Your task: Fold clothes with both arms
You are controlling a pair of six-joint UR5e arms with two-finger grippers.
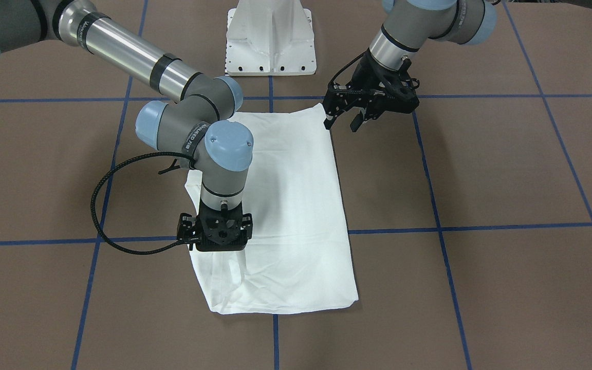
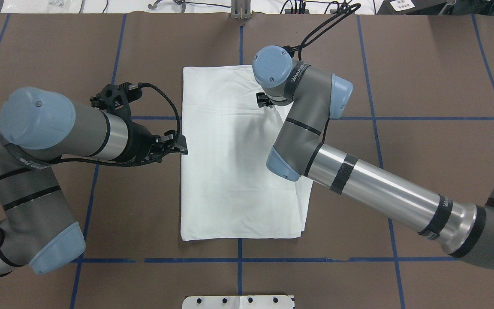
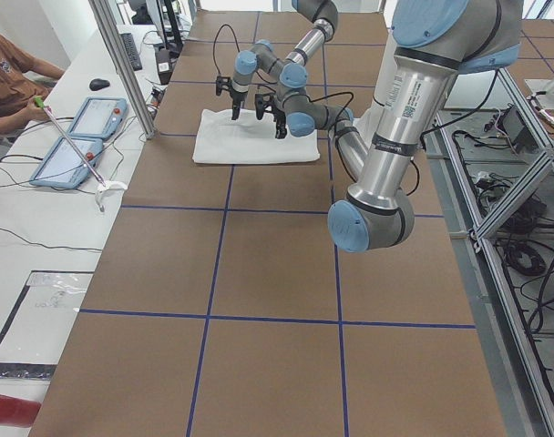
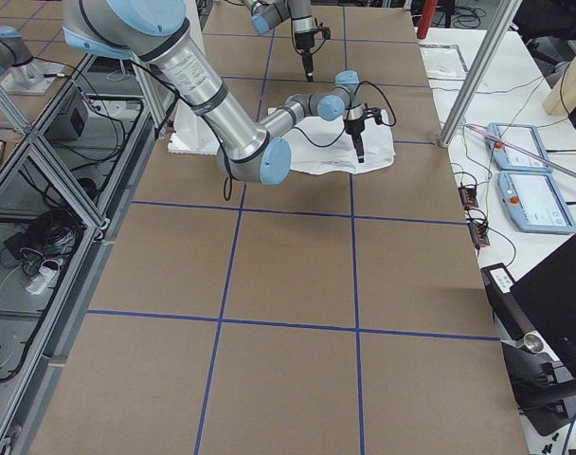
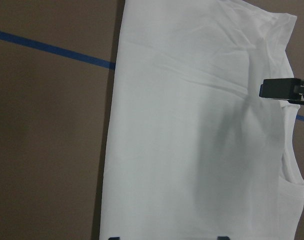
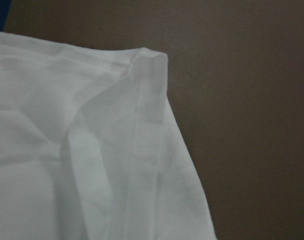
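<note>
On the brown table [image 2: 423, 86] we log the white T-shirt [image 2: 230, 180], folded to a flat rectangle. It lies directly beneath the right gripper [image 1: 217, 244] and just beside the left gripper [image 1: 341, 126]. Left fingers are spread apart. We cannot tell the right gripper's state.

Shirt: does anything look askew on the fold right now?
Yes. On the shirt, the edge on the robot's right is uneven: a lower layer pokes out past the top layer, with creases. The opposite edge lies straight.
</note>
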